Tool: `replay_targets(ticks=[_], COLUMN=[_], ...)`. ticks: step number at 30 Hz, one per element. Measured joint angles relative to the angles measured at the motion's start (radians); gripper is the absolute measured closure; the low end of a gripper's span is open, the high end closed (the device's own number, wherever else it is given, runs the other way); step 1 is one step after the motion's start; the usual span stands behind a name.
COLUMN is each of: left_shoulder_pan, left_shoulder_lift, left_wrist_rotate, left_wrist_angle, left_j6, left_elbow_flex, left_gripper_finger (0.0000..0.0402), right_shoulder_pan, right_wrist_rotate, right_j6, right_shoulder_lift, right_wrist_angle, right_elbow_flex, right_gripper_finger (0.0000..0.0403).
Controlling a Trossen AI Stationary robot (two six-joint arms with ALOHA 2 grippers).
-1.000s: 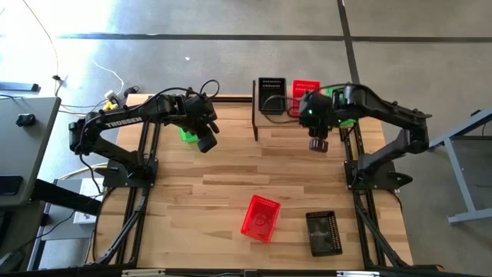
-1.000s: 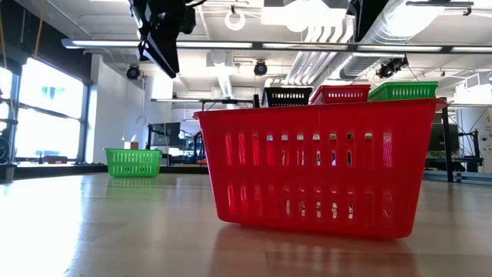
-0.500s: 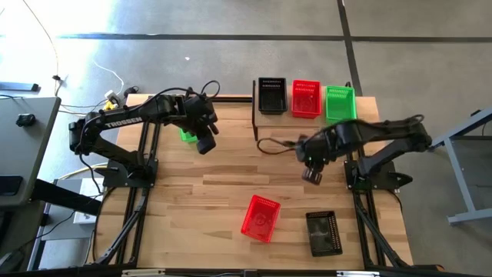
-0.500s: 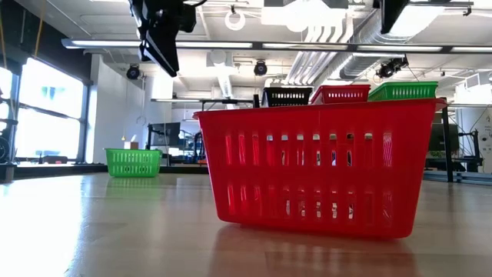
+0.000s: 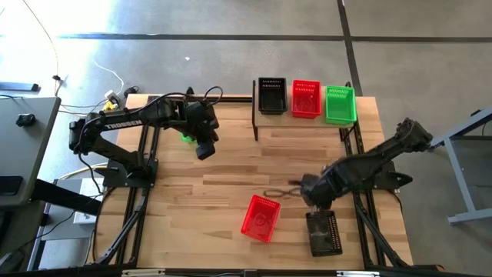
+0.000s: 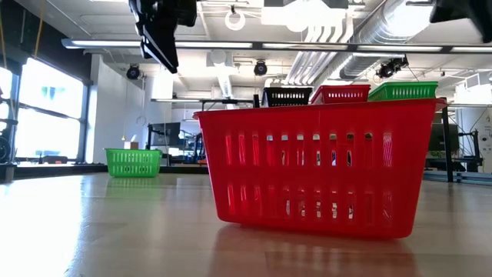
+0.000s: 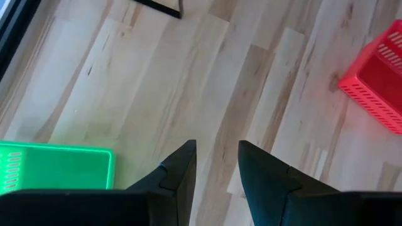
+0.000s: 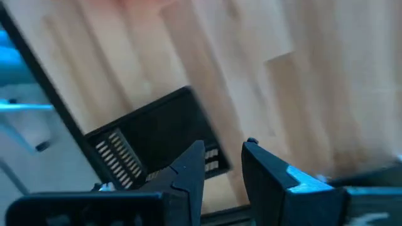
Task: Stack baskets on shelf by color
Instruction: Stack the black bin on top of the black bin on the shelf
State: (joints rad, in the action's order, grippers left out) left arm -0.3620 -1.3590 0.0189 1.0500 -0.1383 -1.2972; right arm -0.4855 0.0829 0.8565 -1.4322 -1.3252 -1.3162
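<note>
Wooden tabletop [image 5: 231, 165] fills the overhead view, which shows the shelf [image 5: 304, 119] at the far edge carrying a black [image 5: 272, 95], a red [image 5: 306, 98] and a green basket [image 5: 340, 105] side by side. Loose on the near side lie a perforated red basket [image 5: 260, 218] and a black basket [image 5: 324, 232]. Right gripper [image 8: 223, 164] hovers over that black basket, fingers slightly apart, empty. Left gripper [image 7: 217, 164] hangs empty, narrowly parted, beside another green basket [image 7: 55, 166].

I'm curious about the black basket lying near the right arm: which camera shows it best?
The high view: the black basket shows whole, lying beside the red basket. The right wrist view catches only part of it. The low and left wrist views show none of it.
</note>
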Motion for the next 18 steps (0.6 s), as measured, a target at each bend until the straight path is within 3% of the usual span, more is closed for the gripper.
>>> replay_targets(ticks=[8, 18], left_shoulder_pan=[0.042, 0.134], left_shoulder_lift=[0.0, 0.0], left_wrist_rotate=[0.0, 0.0], left_wrist_angle=[0.0, 0.0], left_j6=[0.011, -0.062], left_elbow_flex=[0.0, 0.0], left_gripper_finger=[0.0294, 0.0294], right_shoulder_pan=[-0.134, -0.186], right_wrist_rotate=[-0.019, -0.071], right_j6=[0.08, 0.04], right_shoulder_lift=[0.0, -0.001], right_wrist_angle=[0.177, 0.217], right_elbow_flex=[0.105, 0.197], right_gripper_finger=[0.0311, 0.0311])
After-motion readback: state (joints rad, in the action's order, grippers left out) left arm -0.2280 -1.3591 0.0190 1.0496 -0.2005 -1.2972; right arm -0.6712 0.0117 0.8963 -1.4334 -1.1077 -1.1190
